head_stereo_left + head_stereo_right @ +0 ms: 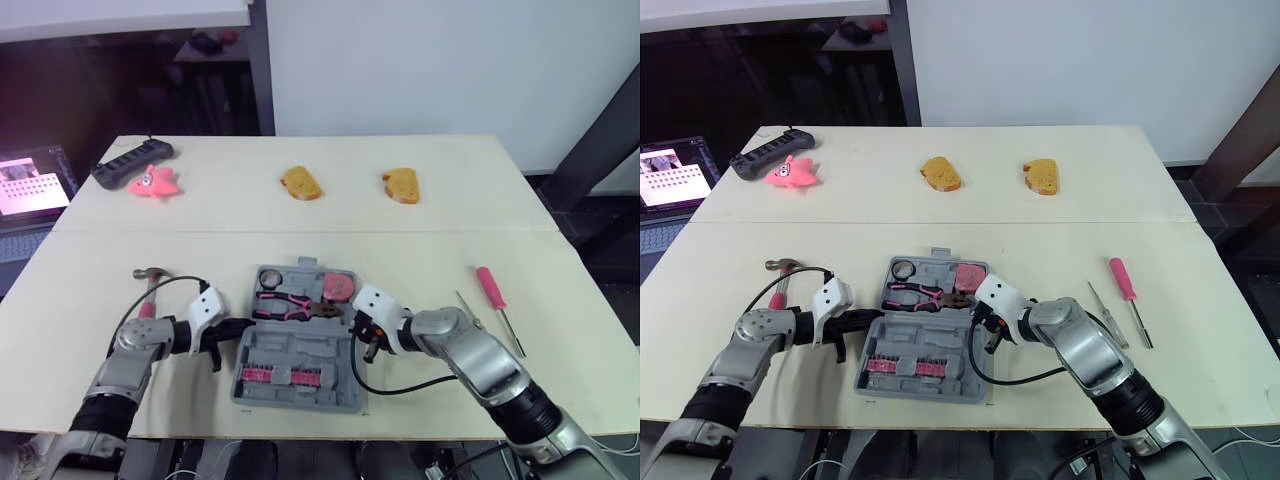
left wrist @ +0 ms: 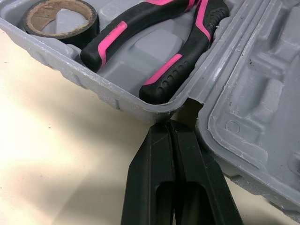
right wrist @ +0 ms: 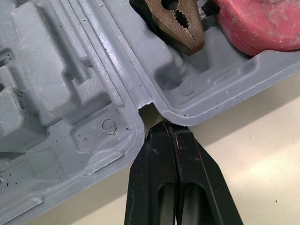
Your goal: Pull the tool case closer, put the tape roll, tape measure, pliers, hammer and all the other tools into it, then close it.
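The tool case (image 1: 297, 347) lies open and flat at the lower centre of the head views, its two grey halves joined by a hinge line running left to right. In the half nearer the top of the frame sit the tape roll (image 1: 269, 279) at its left corner, the pliers (image 1: 285, 308) with pink and black handles lying across the middle, and the pink tape measure (image 1: 338, 287) at its right end. The lower half holds a row of pink bits (image 1: 280, 376) in moulded slots

The left gripper (image 2: 169, 126) has its black fingers (image 2: 154, 173) pressed together on nothing, tips at the hinge notch on the case's left edge. The right gripper (image 3: 164, 125) is likewise closed flat and empty, tips at the notch on the case's right edge

The hammer (image 1: 150, 280) lies on the table (image 1: 450, 210) left of the case, partly behind the left arm. A pink-handled screwdriver (image 1: 490, 285) and a thin screwdriver (image 1: 468, 308) lie side by side at centre right, well apart from the case

Toward the top of the pale table lie two bread pieces (image 1: 301, 184) (image 1: 401, 186), with a pink toy (image 1: 153, 182) and a black power strip (image 1: 133, 160) at upper left. A lit laptop (image 1: 35, 182) sits at the far left edge, and a white wall (image 1: 420, 60) fills the upper right
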